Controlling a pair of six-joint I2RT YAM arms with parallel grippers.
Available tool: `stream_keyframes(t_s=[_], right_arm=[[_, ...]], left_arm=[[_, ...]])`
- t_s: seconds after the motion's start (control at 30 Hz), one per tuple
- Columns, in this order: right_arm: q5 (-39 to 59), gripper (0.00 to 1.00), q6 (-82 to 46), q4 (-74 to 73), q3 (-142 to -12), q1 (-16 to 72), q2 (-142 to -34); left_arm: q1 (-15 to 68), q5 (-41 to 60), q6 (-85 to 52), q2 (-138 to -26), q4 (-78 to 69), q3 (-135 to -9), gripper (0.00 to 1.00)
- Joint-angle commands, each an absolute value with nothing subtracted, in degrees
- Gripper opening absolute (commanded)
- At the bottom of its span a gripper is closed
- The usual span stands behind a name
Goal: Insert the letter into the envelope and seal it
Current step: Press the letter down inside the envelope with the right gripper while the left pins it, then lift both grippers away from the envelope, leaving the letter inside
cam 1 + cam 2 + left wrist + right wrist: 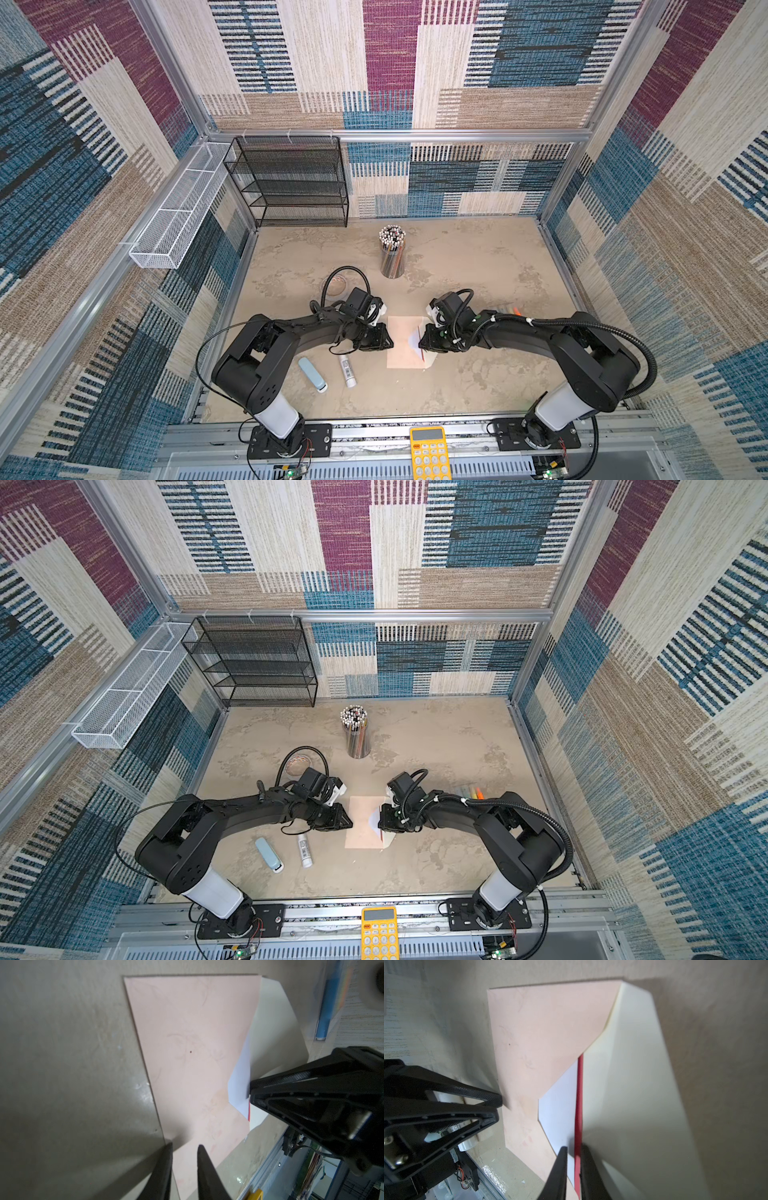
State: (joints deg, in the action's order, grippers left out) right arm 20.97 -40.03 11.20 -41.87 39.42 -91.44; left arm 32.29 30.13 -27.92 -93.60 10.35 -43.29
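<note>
Clerk: Envelope (401,340), peach, flat on table (478,257); letter (560,1113) partly inside, right gripper (574,1148) pinching its red edge.
Checker: Left gripper (184,1146) slightly parted at envelope's opposite edge, holding nothing. Cup (392,264) full of pencils (391,237) behind; patterned walls (457,178).

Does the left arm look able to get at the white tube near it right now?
Likely yes: the white tube lies uncovered on the table beside the left gripper, nothing between them.
</note>
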Motion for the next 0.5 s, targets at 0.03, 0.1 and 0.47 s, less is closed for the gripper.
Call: stream_keyframes(t_s=[0.03, 0.1, 0.47], right_arm=[[21.71, 0.16, -40.65, 9.40, -42.69, 39.73, -91.76], [21.52, 0.16, -40.61, 9.61, -42.95, 39.72, -91.68], [15.82, 0.22, -38.29, 14.49, -45.27, 39.70, -88.67]], left_arm=[[32.34, 28.89, -28.17, -93.47, 12.35, -43.19, 0.25], [32.33, 28.75, -28.08, -93.40, 12.53, -43.32, 0.26], [32.34, 27.00, -26.74, -89.64, 16.51, -45.49, 0.33]])
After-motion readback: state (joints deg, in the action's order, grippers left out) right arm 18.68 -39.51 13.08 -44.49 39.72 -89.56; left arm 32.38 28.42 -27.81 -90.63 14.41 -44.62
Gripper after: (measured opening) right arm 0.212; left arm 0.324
